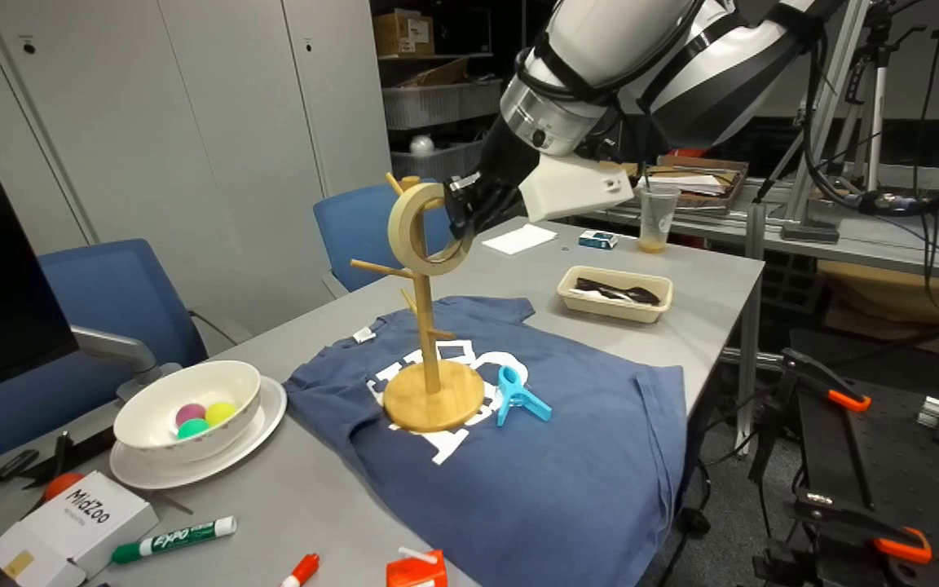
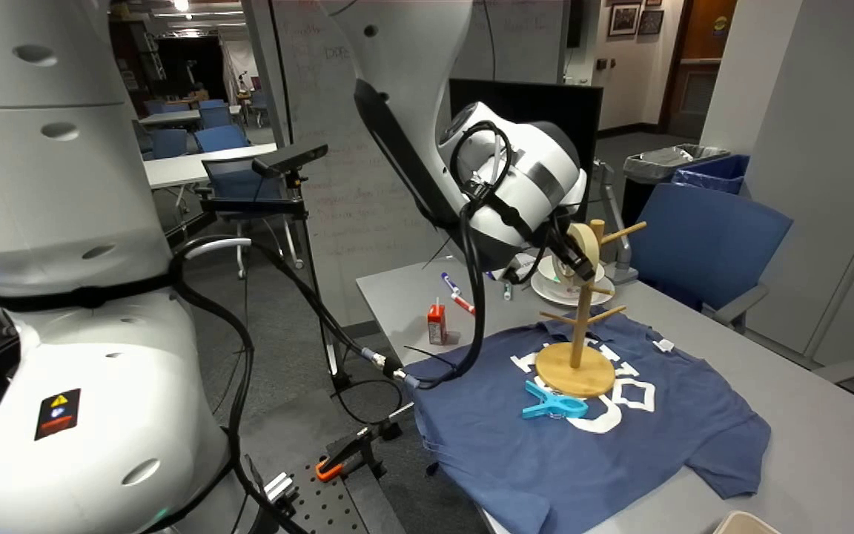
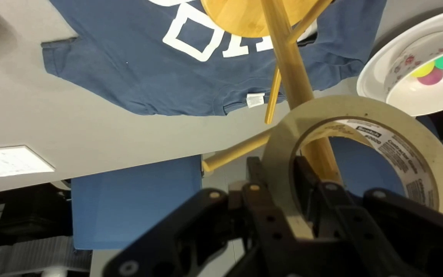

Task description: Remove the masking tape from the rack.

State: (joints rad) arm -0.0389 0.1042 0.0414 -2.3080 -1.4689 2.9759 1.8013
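Observation:
The masking tape (image 1: 398, 232) is a beige ring near the top of the rack (image 1: 429, 346); it also shows in an exterior view (image 2: 585, 241) and the wrist view (image 3: 346, 106). The rack is a wooden pole with short pegs on a round base. My gripper (image 1: 458, 208) is shut on one side of the ring. In the wrist view (image 3: 278, 169) one finger is inside the hole and one outside. The pole shows through the hole. I see no peg through it, but a finger covers part. I cannot tell whether tape and pole touch.
The rack stands on a blue T-shirt (image 1: 535, 465) with a light-blue clip (image 1: 518, 397) beside its base. A bowl (image 1: 233, 399) with balls sits on a plate. A beige tray (image 1: 614, 311), markers (image 1: 184, 538) and a red box (image 2: 437, 324) are on the table.

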